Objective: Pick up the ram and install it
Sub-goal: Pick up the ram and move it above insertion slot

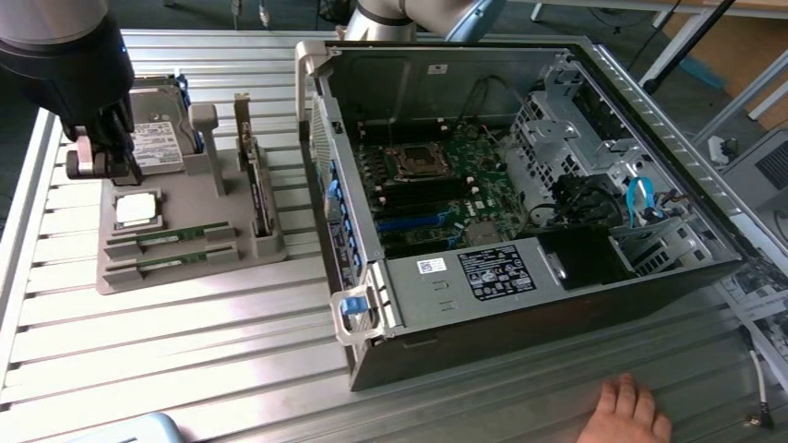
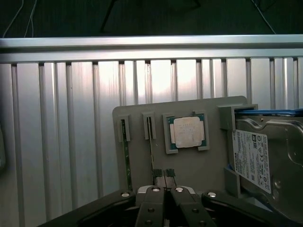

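The black metal end effector [image 2: 164, 174], fingertips pressed together and empty, hangs above a grey moulded tray [image 2: 199, 170] on the ribbed aluminium tabletop [image 2: 57, 142]. The long, thin green circuit-board ram [image 2: 151, 137] sits edge-on in its tray slot near the fingertips. Its chips are indistinct.

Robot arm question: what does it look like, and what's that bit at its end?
The arm is a silver-grey tube. Its end wears a bulky black housing and a black gripper dotted with silver screws, with two slim dark fingers tipped by ribbed pads.
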### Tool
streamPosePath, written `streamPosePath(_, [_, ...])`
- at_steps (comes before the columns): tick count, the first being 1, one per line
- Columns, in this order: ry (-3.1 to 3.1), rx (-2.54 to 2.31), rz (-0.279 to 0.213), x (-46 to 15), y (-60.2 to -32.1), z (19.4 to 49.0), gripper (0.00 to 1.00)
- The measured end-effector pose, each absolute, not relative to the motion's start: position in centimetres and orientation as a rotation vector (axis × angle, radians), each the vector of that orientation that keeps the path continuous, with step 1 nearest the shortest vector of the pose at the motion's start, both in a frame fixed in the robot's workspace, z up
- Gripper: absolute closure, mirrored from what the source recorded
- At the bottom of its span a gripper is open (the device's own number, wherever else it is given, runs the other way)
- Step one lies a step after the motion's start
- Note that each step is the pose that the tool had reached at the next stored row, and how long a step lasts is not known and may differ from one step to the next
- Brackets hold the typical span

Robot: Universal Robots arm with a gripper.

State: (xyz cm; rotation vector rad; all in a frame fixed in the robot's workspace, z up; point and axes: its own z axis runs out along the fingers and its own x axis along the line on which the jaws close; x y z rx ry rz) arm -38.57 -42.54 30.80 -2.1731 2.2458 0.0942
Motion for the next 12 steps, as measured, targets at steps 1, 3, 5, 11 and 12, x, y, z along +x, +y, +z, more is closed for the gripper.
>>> streamPosePath(1, [2.246, -2.173, 0.094, -38.56, -42.54, 30.8, 0.89])
streamPosePath(3, [2.246, -2.173, 0.094, -38.56, -42.54, 30.8, 0.89])
streamPosePath(5, [2.246, -2.173, 0.094, -38.56, -42.54, 30.8, 0.89])
streamPosePath(11, [2.246, -2.173, 0.094, -38.57, -42.54, 30.8, 0.83])
streamPosePath(12, [2.246, -2.173, 0.094, -38.57, -42.54, 30.8, 0.83])
